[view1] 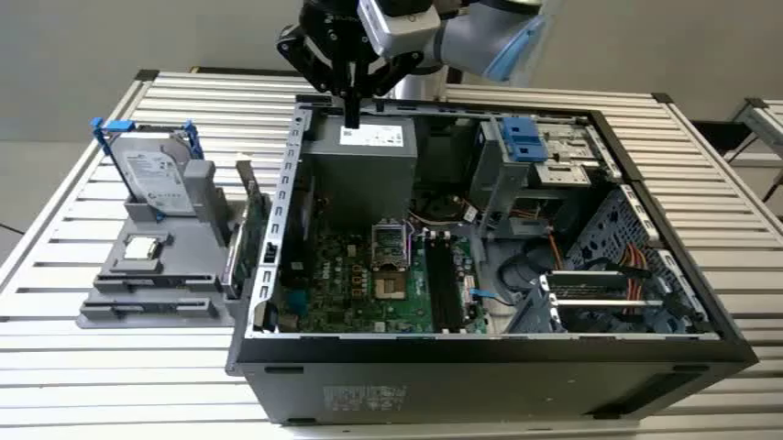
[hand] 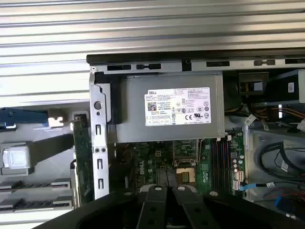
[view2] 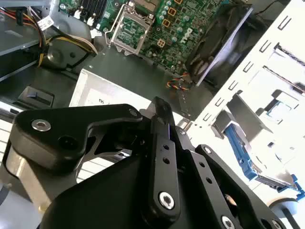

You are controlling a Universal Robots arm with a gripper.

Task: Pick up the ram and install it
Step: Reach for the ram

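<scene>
Black gripper (view1: pixel 352 119) hangs over the grey power supply (view1: pixel 361 174) at the back of the open computer case (view1: pixel 490 380) on the slatted metal counter (view1: pixel 123 385), jaws clenched together. A white label (hand: pixel 177 106) with small print sits on the power supply; where the ram lies cannot be told.

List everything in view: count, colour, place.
table: one, white, slatted, under everything
case: one, black, open, on the table
power supply: one, grey, inside the case, below the gripper
motherboard: one, green, on the case floor
slots: several, black, on the motherboard
fan: one, black, beside the motherboard
caddy: one, blue, in the drive bay
fixture: one, grey, on the table at the exterior view's left of the case
hard drive: one, silver, upright in the fixture
card: one, green, on edge between fixture and case
arm: one, grey and blue, behind the case
gripper: one, black, above the power supply
</scene>
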